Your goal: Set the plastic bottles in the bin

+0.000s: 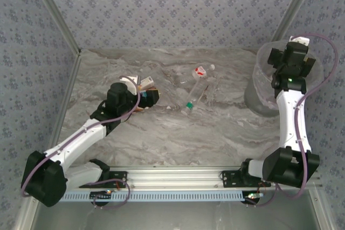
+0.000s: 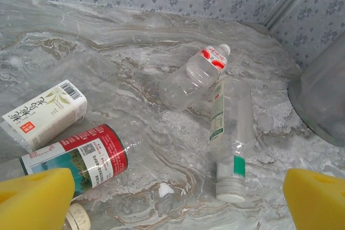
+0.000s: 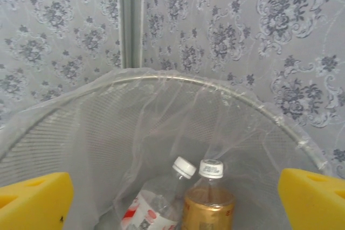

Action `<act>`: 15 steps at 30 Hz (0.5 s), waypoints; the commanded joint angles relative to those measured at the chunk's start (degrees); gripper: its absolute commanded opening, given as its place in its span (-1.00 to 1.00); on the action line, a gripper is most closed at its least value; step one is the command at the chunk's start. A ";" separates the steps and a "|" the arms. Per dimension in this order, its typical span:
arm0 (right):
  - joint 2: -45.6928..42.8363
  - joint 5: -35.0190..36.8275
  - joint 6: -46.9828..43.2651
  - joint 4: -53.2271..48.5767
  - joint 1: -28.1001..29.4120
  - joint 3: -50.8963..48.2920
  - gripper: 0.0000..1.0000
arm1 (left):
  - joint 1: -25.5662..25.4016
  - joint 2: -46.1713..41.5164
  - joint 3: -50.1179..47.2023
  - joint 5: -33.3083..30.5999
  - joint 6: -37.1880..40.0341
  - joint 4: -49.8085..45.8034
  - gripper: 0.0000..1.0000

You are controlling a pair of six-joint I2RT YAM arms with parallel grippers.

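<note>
The bin (image 3: 215, 87) holds two bottles (image 3: 207, 206); at least four bottles (image 2: 191, 76) wait.
Both claws are apart and empty: right claw (image 3: 173, 200) above the bin, left claw (image 2: 178, 200) facing the rest.

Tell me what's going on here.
The right gripper hangs open over the bin, where a copper-brown bottle and a clear bottle already sit. The left gripper is open, well above the table, with a red-labelled bottle nearest among several not yet collected.
</note>
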 commanded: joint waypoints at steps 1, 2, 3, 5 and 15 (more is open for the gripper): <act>-2.17 -1.70 3.21 -1.68 1.31 0.60 1.00 | 0.58 -0.89 -0.23 -0.61 -0.55 -0.55 0.99; -2.47 -1.98 3.89 -1.92 1.71 0.50 1.00 | 0.67 -0.78 -0.15 -0.78 -0.76 -0.63 0.99; -2.96 -2.46 4.50 -2.21 2.12 0.23 1.00 | 0.96 -0.60 -0.01 -0.77 -1.10 -0.87 0.99; -3.91 -3.53 6.31 -2.66 2.85 -0.39 1.00 | 1.78 -0.33 0.17 -0.79 -1.72 -1.12 0.99; -10.28 -8.32 15.20 -2.53 8.11 -7.31 1.00 | 6.11 1.19 3.70 -0.10 -3.38 -10.36 0.99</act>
